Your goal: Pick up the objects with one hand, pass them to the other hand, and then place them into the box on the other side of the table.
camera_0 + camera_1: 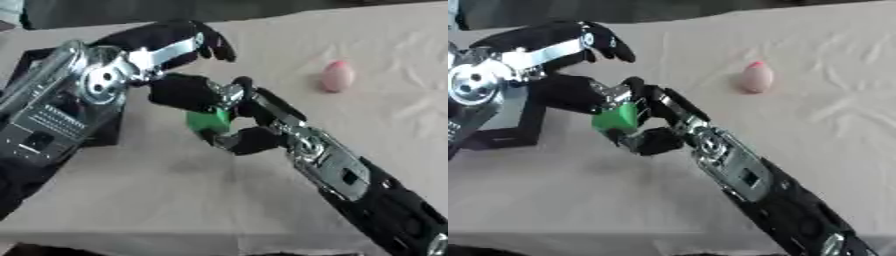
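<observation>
**Green block held by the right robot hand above the surface**

The two arms meet over the middle of the surface (815, 65), which is covered in a pale, creased cloth. Between them is a small green block (617, 118), held in the air and clear of the cloth.

The right robot hand (249, 122) comes in from the lower right on a long black and silver arm. Its fingers and thumb curl around the block: one dark digit sits above it, another wraps under it, so the block is pinched from both sides.

The left robot hand (179, 92) comes in from the upper left. Its lower digit hovers above the block, not touching it, while its upper fingers (210, 45) stretch out straight above, away from the block.

A dark box (514, 127) lies on the left side of the surface, mostly hidden behind the left arm; only part of its black edge and a lighter inside shows. The block is just right of the box, not over it.

A pink, egg-shaped thing (337, 76) lies on the cloth at the right, well apart from both hands and untouched.
</observation>
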Robot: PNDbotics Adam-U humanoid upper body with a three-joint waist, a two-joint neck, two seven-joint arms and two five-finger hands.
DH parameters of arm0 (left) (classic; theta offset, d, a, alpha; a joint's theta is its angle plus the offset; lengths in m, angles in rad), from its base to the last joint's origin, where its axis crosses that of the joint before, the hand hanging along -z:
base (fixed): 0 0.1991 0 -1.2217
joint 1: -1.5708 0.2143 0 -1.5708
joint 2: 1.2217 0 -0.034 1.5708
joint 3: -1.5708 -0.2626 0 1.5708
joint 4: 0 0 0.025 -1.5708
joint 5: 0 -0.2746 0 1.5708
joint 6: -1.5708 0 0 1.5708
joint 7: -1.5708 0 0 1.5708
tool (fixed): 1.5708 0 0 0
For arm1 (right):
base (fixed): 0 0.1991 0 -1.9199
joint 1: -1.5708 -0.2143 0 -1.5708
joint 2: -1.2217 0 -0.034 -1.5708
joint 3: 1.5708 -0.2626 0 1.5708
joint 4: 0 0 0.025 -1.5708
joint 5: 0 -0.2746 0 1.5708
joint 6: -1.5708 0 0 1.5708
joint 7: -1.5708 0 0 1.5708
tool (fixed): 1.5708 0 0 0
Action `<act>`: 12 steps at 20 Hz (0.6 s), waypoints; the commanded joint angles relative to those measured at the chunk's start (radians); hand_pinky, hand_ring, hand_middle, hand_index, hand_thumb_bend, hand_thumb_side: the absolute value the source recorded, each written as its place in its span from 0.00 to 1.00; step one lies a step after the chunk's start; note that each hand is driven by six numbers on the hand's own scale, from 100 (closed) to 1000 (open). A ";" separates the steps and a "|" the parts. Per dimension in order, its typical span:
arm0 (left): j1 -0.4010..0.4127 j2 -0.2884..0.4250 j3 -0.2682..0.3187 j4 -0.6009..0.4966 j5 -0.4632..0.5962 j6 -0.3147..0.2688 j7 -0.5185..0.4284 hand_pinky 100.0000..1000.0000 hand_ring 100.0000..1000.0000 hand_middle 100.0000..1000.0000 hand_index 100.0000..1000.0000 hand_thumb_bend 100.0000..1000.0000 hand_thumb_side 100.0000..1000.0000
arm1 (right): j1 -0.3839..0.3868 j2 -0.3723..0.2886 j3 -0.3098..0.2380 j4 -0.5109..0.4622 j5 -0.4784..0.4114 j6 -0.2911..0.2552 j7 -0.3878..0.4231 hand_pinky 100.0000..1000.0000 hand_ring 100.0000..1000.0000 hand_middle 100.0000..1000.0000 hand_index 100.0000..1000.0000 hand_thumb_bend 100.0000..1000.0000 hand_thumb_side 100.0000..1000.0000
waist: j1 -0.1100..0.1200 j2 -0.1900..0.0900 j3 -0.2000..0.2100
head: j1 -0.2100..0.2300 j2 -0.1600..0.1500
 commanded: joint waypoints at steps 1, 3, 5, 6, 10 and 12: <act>-0.006 -0.007 0.019 0.009 -0.018 0.177 -0.147 0.80 0.82 0.75 0.82 0.15 0.70 | -0.008 0.003 -0.017 -0.004 0.009 -0.003 -0.020 0.55 0.55 0.50 0.53 0.00 0.00 | -0.001 -0.022 0.003 | -0.004 0.006; -0.006 -0.013 0.016 0.023 -0.031 0.165 -0.142 0.81 0.83 0.76 0.82 0.15 0.68 | -0.007 0.006 -0.021 0.000 0.012 -0.006 -0.032 0.55 0.55 0.50 0.53 0.00 0.00 | -0.002 -0.021 0.003 | -0.005 0.006; -0.008 -0.017 0.015 0.036 -0.048 0.150 -0.144 0.81 0.83 0.76 0.82 0.15 0.64 | -0.007 0.006 -0.024 0.002 0.016 -0.007 -0.046 0.55 0.55 0.50 0.53 0.00 0.00 | -0.002 -0.022 0.003 | -0.004 0.006; -0.010 -0.019 0.014 0.043 -0.058 0.143 -0.146 0.82 0.83 0.76 0.82 0.15 0.62 | -0.007 0.006 -0.026 0.004 0.018 -0.005 -0.055 0.55 0.55 0.50 0.53 0.00 0.00 | -0.002 -0.022 0.003 | -0.003 0.006; -0.018 -0.031 0.008 0.087 -0.095 0.109 -0.164 0.82 0.84 0.77 0.83 0.18 0.61 | -0.015 0.007 -0.030 0.027 0.045 0.018 -0.104 0.55 0.55 0.50 0.53 0.00 0.00 | -0.002 -0.021 0.002 | 0.000 0.006; -0.024 -0.047 0.006 0.130 -0.108 0.090 -0.176 0.82 0.84 0.77 0.83 0.21 0.61 | -0.027 0.012 -0.029 0.049 0.080 0.021 -0.125 0.55 0.55 0.50 0.53 0.00 0.00 | -0.003 -0.021 0.001 | 0.002 0.006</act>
